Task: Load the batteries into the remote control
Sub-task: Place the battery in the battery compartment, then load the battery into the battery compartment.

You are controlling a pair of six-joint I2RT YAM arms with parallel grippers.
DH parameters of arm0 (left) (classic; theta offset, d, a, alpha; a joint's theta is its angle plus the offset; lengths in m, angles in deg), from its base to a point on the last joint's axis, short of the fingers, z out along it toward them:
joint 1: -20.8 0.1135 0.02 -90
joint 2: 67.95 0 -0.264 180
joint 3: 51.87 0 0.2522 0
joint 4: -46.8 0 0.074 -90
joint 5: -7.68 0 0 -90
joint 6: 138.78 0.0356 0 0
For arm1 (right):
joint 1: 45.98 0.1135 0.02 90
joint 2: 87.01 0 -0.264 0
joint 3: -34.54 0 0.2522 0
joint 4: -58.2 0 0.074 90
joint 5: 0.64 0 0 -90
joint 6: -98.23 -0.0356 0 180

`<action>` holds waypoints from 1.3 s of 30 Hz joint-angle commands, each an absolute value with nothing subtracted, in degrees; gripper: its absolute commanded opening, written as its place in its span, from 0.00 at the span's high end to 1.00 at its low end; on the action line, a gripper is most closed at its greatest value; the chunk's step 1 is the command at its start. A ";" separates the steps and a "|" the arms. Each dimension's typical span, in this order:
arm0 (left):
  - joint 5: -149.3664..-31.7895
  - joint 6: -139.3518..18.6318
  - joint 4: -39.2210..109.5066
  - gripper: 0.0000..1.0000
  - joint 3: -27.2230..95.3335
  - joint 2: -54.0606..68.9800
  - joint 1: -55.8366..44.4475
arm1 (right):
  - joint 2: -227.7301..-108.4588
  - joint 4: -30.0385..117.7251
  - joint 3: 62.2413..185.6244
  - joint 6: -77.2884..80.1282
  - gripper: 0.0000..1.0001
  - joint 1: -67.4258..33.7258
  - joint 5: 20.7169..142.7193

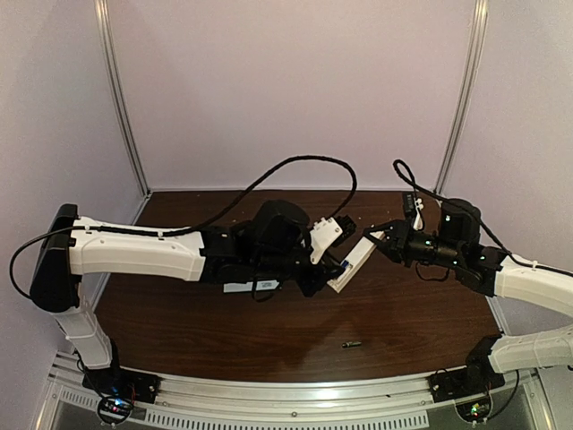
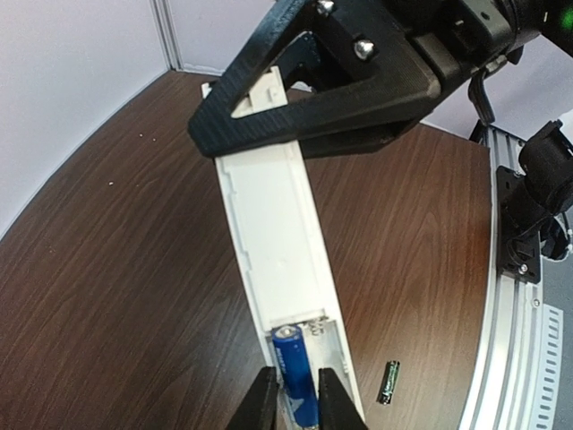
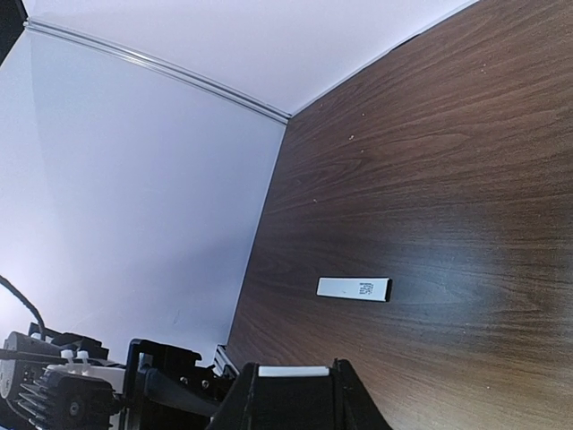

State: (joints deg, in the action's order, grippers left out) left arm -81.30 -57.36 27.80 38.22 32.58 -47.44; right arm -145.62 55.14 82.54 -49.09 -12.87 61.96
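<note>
The white remote control (image 2: 277,215) is held tilted above the table, its battery recess facing up. My right gripper (image 1: 377,240) is shut on the remote's far end; its black fingers (image 2: 313,98) clamp across it, and in the right wrist view the remote's white edge (image 3: 294,370) sits between the jaws. My left gripper (image 2: 296,376) is shut on a blue battery (image 2: 292,354) that lies in the recess at the remote's near end, pale tip toward the springs. A second, dark battery (image 2: 389,382) lies on the table (image 1: 352,344).
A thin flat white cover strip (image 3: 354,288) with a dark end lies on the brown table, under my left arm in the top view (image 1: 242,288). A metal rail (image 2: 501,358) edges the table in front. Pale walls close in the back and sides.
</note>
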 commanded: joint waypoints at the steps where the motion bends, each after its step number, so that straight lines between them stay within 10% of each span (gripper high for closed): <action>1: -80.01 -58.41 26.10 0.83 38.80 34.08 -47.46 | -144.49 55.88 84.20 -49.37 1.00 -12.49 62.84; 7: -79.73 -58.60 25.54 0.82 39.03 33.96 -47.44 | -144.63 55.55 84.25 -49.11 1.00 -12.49 62.83; 24: -88.19 -53.13 29.15 0.40 32.40 23.62 -45.25 | -147.55 51.24 86.94 -43.78 1.00 -12.49 59.29; 39: -93.89 -19.53 36.87 0.60 20.57 13.90 -48.44 | -152.82 48.05 91.26 -42.05 1.00 -11.92 47.17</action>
State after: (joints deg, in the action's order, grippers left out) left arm -93.15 -28.68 33.03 21.15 14.20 -46.90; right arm -151.85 48.43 89.12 -42.75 -12.81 51.73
